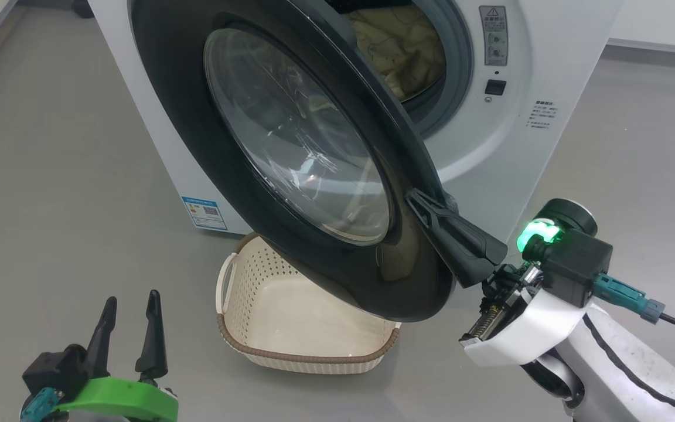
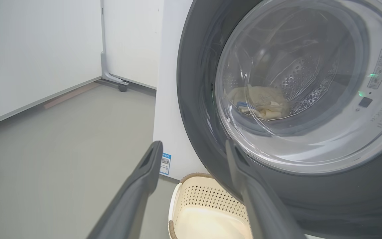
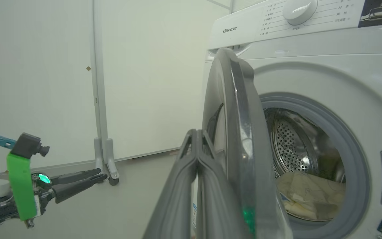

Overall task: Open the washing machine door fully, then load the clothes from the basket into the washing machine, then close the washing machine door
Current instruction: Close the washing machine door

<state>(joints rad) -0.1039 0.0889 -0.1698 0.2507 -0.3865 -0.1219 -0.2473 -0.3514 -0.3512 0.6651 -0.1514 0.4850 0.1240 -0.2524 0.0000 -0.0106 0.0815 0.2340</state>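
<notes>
**Door ajar, load in drum: item list**

Washing machine (image 1: 490,152): white front-loader at the far side of the floor, porthole uncovered.

Washing machine door (image 1: 296,152): glossy black ring with a bulging glass bowl, hinged on the machine's left and standing roughly half open. Its plane is upright and runs from the hinge out toward the near side, with the free edge nearest the right arm.

Clothes (image 1: 399,47): pale yellow heap low in the steel drum, with a touch of blue at one edge.

Basket (image 1: 314,356): cream, brown-rimmed, on the floor under the overhanging door, nothing visible inside.

Right gripper (image 1: 416,199): jaws pressed together with nothing between them, laid against the door's outer face at the free edge. The porthole lies beyond the door from here, far and to the right, so a push that way looks like the move that would shut it. This is much the nearer arm.

Left gripper (image 1: 131,299): low at near left, jaws spread wide and empty, well apart from the door.

Floor (image 1: 50,176): smooth grey with a dull sheen, apparently level.

Room: pale wall panels (image 3: 45,66) behind, and one upright post on a small castor (image 3: 113,181) at far left.
</notes>
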